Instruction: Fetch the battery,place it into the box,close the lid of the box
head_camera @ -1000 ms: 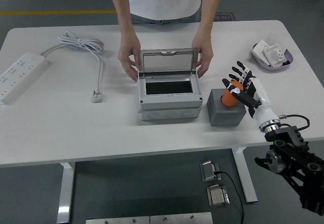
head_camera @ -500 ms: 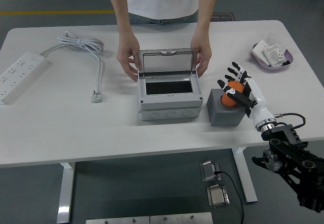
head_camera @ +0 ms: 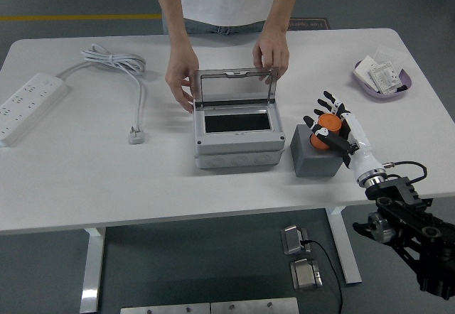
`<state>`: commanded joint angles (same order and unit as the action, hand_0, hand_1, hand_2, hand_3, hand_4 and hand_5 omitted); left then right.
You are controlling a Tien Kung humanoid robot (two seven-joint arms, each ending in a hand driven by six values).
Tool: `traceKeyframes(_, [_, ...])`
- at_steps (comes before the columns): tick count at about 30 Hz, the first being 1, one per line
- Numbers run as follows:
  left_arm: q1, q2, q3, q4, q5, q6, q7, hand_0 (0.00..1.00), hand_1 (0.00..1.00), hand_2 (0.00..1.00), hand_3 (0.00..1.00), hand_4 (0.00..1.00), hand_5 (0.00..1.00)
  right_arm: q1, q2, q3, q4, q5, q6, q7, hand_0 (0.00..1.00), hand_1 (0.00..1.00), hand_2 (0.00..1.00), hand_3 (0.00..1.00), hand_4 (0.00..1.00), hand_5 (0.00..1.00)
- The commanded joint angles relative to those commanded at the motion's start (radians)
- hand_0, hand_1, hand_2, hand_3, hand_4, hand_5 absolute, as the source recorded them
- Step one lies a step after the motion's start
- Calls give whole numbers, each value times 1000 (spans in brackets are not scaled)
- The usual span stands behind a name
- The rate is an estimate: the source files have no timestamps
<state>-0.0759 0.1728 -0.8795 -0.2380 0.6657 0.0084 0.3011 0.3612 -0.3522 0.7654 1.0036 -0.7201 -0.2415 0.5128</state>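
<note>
White table: it carries everything here; one table, read left to right below.
Power strip: one, at the far left, its cord looping to a plug near the box.
Box: one grey box in the middle, lid standing open, its dark inside empty.
Person's hands: two at the far side; one hand rests on the box's left rear corner, the other hand now sits on the lid's top right corner, having risen from the box's side half a second ago.
Meaning of that shift: probably the person is steadying the lid so it stays open for the drop.
Battery: one, orange, upright on the grey block just right of the box, not yet lifted.
Right hand: fingers open and spread around the battery, closer on it than a second ago; the grip is not yet made.
Change overall: the fetch step is still under way; placing and closing remain.
Purple dish: one, far right, holding small white packets.
Left hand: not visible.
</note>
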Motion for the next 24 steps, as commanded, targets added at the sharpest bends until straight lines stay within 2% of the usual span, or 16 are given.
traceKeyframes(11, [0, 0, 0, 0, 1, 0, 0, 670, 709, 669, 625, 625, 219, 1, 0, -2, -1, 6, -14, 5, 912, 872, 924, 998, 865, 305])
traceKeyframes(12, [0, 0, 1, 0, 1, 0, 0, 670, 710, 669, 625, 625, 218, 1, 0, -2, -1, 6, -17, 5, 886, 864, 905, 998, 740, 156])
traceKeyframes(17, [0, 0, 0, 0, 2, 0, 0, 670, 710, 669, 625, 625, 218, -1, -1, -3, -1, 3, -26, 4, 886, 864, 905, 998, 740, 156])
traceKeyframes(18, [0, 0, 0, 0, 2, 0, 0, 670, 709, 672, 625, 627, 218, -1, -1, -4, -1, 2, -28, 4, 854, 847, 879, 995, 647, 91])
traceKeyframes(23, [0, 1, -3, 0, 6, 1, 0, 670, 709, 672, 625, 627, 218, -2, -1, -3, 1, 1, -32, 2, 854, 847, 879, 995, 647, 91])
traceKeyframes(24, [0, 1, -3, 0, 6, 1, 0, 669, 709, 670, 626, 626, 216, -2, -1, -3, 1, 0, -32, 1, 829, 826, 858, 952, 450, 2])
